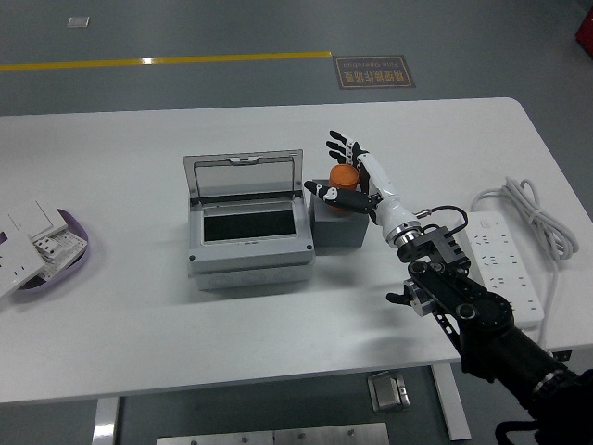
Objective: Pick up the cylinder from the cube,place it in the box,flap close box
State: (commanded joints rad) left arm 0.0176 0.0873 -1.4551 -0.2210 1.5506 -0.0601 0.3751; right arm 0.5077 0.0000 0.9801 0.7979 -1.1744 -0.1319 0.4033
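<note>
Right hand (pixel 347 176) fingers spread around orange cylinder (pixel 344 174) on grey cube (pixel 338 225), not clamped; open box (pixel 248 232) just left, on tabletop (pixel 139 324).

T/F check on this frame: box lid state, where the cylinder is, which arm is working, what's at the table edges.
1. The box has its lid up. True.
2. The orange cylinder lies inside the box. False: it sits on the grey cube, right of the box.
3. The right hand is at the cylinder, fingers around it. True.
4. The left arm reaches over the box. False: no left arm is in view.
5. A white power strip lies at the table's left edge. False: it is at the right; a purple tray of white parts is at the left.
</note>
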